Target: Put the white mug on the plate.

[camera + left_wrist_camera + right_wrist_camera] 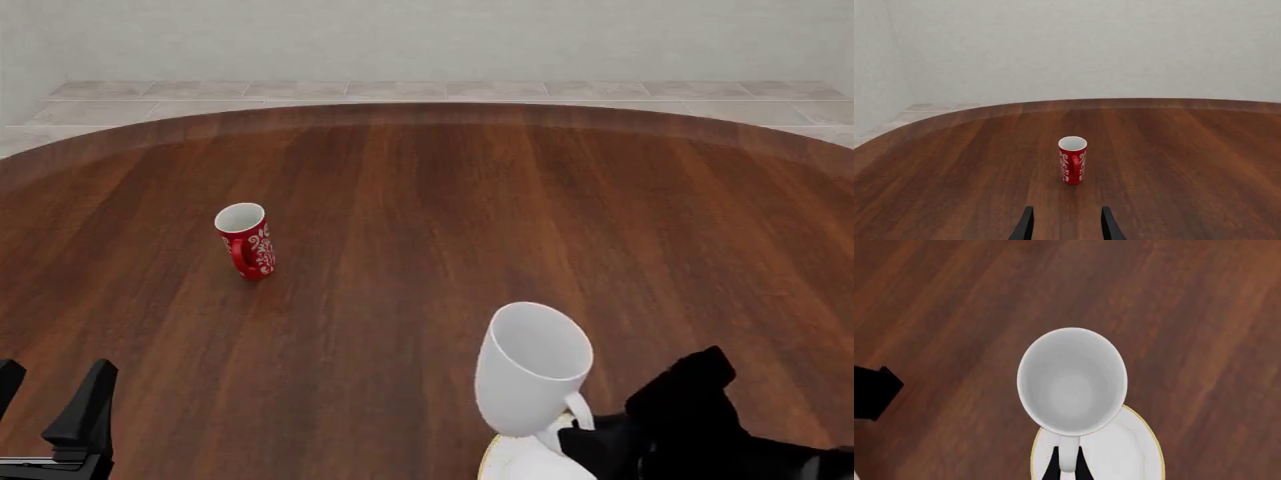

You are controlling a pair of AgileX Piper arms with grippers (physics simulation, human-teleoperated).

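The white mug (pixel 531 368) is tilted, with its mouth leaning away from me and its base low over the plate (pixel 513 462) at the table's near edge. My right gripper (pixel 577 426) is shut on the mug's handle. In the right wrist view I look down into the mug (pixel 1071 382). The plate (pixel 1137 450) shows beneath it, and the right gripper (pixel 1067 466) pinches the handle. Whether the mug touches the plate I cannot tell. My left gripper (pixel 47 400) stands open and empty at the near left, seen also in its own wrist view as the left gripper (pixel 1066 225).
A small red cup (pixel 247 240) with a white pattern stands upright at the left middle of the wooden table (pixel 441 220). The red cup (pixel 1072 160) is straight ahead of the left gripper. Beyond the table's curved far edge lie floor tiles and a wall.
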